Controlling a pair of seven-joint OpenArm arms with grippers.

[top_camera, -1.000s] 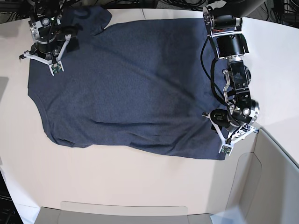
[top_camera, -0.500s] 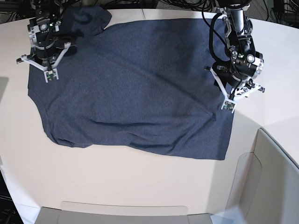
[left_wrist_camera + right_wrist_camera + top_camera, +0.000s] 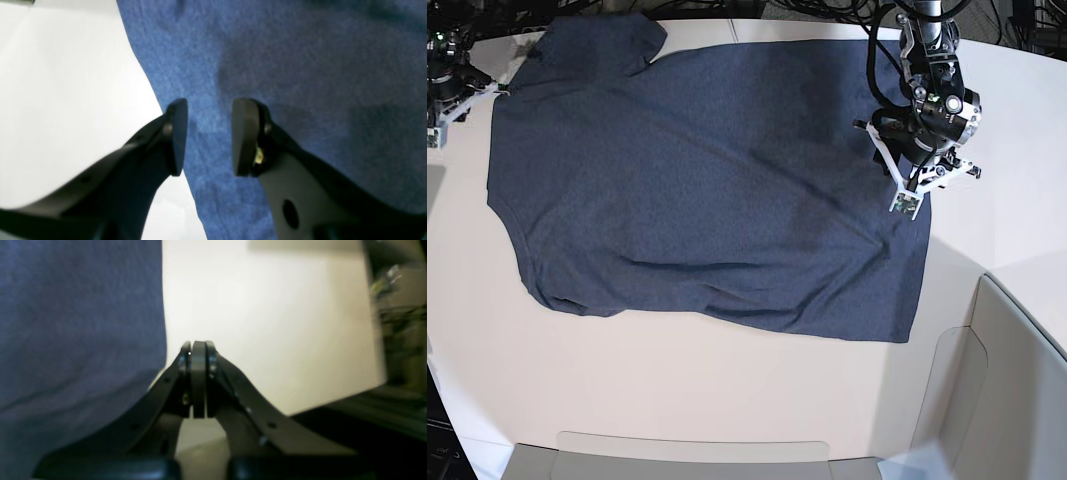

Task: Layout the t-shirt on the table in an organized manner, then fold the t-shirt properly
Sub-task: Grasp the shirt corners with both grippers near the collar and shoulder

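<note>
Base view, far left: right tool (image 3: 439, 112) sits at the upper left corner over bare worktop (image 3: 677, 390), just off the shirt's edge. Its wrist view shows the tool (image 3: 198, 380) with pads pressed flat together, nothing between them, pale worktop (image 3: 267, 313) under the tips and the t-shirt (image 3: 80, 323) filling the left side.

Centre: t-shirt (image 3: 697, 190), dark navy-grey, spread mostly flat on the worktop, plain side up, no lettering visible. One sleeve pokes out at upper left near the right tool. Shallow creases run across the lower half; the near hem is uneven, dipping toward the lower right corner. The left edge curves inward partway down.

Right: left tool (image 3: 920, 188) hangs over the shirt's right edge, upper right part of the cloth. Its wrist view shows the tool (image 3: 208, 136) with pads apart, a clear gap between them, blue fabric (image 3: 300, 66) visible through the gap. The left pad sits right at the cloth's border, white worktop (image 3: 66, 100) beyond it; the right pad is over fabric. Cannot tell whether the pads touch the cloth.

Lower right: grey translucent panel (image 3: 1017, 380), next to the shirt's lower right corner.
</note>
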